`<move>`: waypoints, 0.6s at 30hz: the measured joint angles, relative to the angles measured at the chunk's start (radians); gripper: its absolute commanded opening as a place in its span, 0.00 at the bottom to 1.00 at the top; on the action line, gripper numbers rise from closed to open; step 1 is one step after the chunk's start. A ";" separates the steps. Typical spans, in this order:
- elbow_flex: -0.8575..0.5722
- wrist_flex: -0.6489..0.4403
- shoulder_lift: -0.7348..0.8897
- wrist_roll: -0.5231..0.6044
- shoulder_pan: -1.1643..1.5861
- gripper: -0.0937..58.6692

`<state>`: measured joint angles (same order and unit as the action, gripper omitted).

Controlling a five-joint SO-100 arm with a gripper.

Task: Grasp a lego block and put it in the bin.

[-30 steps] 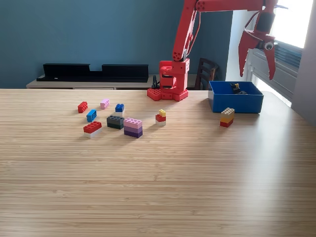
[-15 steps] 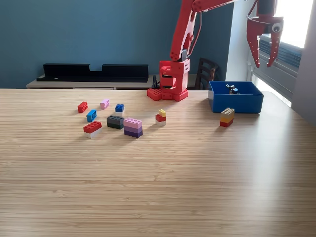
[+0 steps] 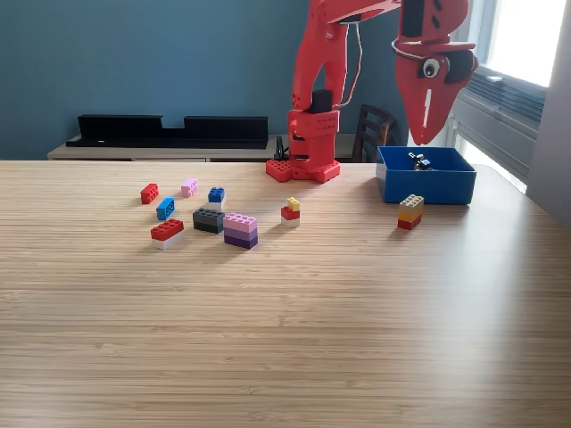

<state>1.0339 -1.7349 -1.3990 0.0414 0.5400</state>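
Hanging above the blue plastic bin [image 3: 425, 185], the pointed red tool [image 3: 426, 134] looks closed.

This looks like a room in a home or small office used as a hobby robotics spot. A wide wooden table [image 3: 285, 339] fills the exterior view from three to nine o'clock. Behind it, at ten o'clock, stands a teal painted wall [image 3: 134, 53] with a low sideboard [image 3: 134, 152] carrying black shelf-like pieces [image 3: 169, 129]. At one o'clock a dark wooden chair [image 3: 373, 129] is tucked in, and at two o'clock a bright window [image 3: 531, 40] sits above a white radiator-like unit [image 3: 508, 107].
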 measured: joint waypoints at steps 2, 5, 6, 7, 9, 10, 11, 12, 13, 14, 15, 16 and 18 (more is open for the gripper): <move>0.000 0.000 0.000 0.000 -0.063 0.00; 0.000 0.000 0.000 -0.017 -0.126 0.00; 0.000 0.000 0.000 -0.023 -0.138 0.00; 0.000 0.000 0.000 -0.026 -0.147 0.00; 0.000 0.000 0.000 -0.032 -0.169 0.00; 0.000 0.000 0.000 -0.034 -0.179 0.00; 0.000 0.000 0.000 -0.034 -0.189 0.00; 0.000 0.000 0.000 -0.034 -0.192 0.00; 0.000 0.000 0.000 -0.034 -0.192 0.00; 0.000 0.000 0.000 -0.034 -0.187 0.00; 0.000 0.000 0.000 -0.034 -0.184 0.00; 0.000 0.000 0.000 -0.034 -0.184 0.00; 0.000 0.000 0.000 -0.034 -0.190 0.00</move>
<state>1.0339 -1.7349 -1.3990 0.0077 0.3497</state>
